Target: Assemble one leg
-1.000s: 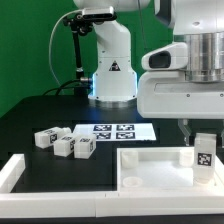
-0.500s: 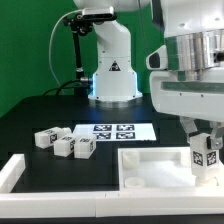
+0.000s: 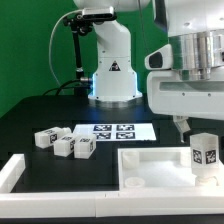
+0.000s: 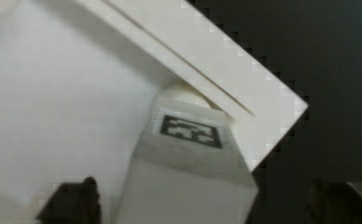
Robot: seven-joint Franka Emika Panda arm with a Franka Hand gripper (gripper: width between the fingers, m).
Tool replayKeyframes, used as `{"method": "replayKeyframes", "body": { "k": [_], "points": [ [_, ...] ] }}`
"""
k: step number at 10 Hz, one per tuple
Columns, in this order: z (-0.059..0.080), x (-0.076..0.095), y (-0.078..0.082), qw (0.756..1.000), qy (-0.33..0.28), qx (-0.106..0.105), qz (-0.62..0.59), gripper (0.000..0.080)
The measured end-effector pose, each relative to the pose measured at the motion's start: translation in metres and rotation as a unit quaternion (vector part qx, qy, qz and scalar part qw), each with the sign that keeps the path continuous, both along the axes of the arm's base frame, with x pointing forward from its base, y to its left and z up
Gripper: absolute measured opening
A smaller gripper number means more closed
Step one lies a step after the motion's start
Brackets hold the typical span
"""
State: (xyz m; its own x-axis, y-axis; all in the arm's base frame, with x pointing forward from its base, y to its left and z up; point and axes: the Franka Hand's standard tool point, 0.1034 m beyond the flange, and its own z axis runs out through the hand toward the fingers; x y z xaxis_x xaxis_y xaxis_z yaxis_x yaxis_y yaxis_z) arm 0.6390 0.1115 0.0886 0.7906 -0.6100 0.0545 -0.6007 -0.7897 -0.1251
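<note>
Chunky white tagged leg (image 3: 203,153) upright

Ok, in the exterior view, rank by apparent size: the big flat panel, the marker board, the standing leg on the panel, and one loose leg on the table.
1. Flat panel, largest, though nearest the camera.
2. Marker board.
3. Standing leg and loose leg: the standing one is nearer, so it looks larger.

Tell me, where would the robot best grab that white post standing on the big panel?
Probably by the upper part of the upright leg, coming straight down from above with the gripper. It stands free on the panel, so its flat opposite sides are exposed.
</note>
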Motion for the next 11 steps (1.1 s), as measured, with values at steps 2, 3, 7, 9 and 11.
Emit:
{"method": "replayKeyframes", "body": {
  "k": [2,3,7,9,11],
  "points": [
    [-0.0018,-0.0016,0.0026,0.997,-0.004,-0.012,0.073,0.0642],
    [-0.0018,-0.0013,0.0012,0.994,-0.006,-0.016,0.104,0.0647],
    [-0.005,-0.0023,-0.0024,0.948,-0.008,-0.06,0.314,0.0649],
    [-0.0049,-0.0022,-0.0026,0.955,-0.007,-0.057,0.29,0.0525],
    [-0.0048,-0.0021,-0.0022,0.967,-0.006,-0.052,0.249,0.0386]
  ]
}}
